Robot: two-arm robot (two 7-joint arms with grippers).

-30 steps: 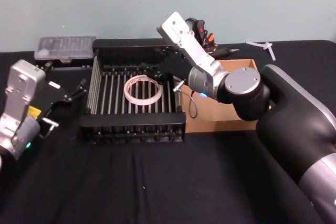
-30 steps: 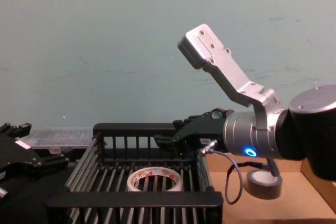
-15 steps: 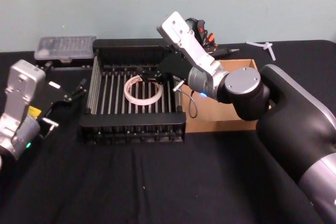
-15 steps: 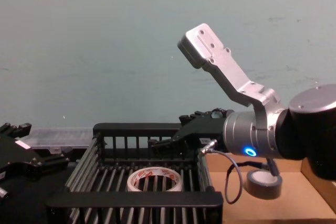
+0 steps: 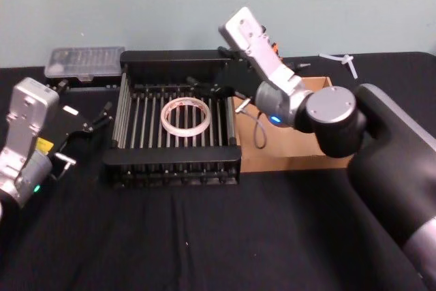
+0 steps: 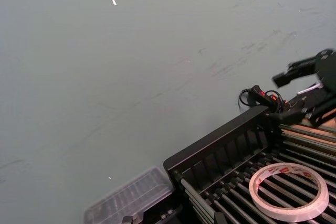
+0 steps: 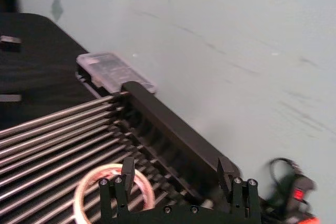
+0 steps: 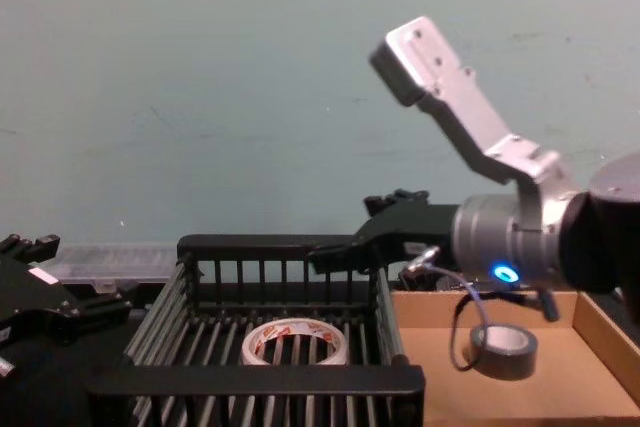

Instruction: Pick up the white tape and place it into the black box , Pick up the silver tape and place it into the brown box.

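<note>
The bench (image 5: 204, 236), draped in black, fills the lower part of the head view. On it, at centre, sits the black box (image 5: 174, 161), its slatted floor showing between thick rims. Just to its right, touching its side wall, lies the brown box (image 5: 286, 155), partly covered by the right arm. At the upper left of the head view a clear plastic case (image 5: 85, 63) rests behind the crate's far left corner.

The right hand (image 8: 340, 255) hangs empty over the crate's far right corner, its 2 fingers spread apart; in the right wrist view they stand wide above the bars. The left hand (image 5: 99, 117) is parked at the left edge of the head view, beside the crate, its fingers parted around nothing.

The white tape (image 5: 184, 115) lies flat on the crate's bars near the middle. The silver tape (image 8: 503, 350) stands on the cardboard tray's floor at the lower right of the chest view.
</note>
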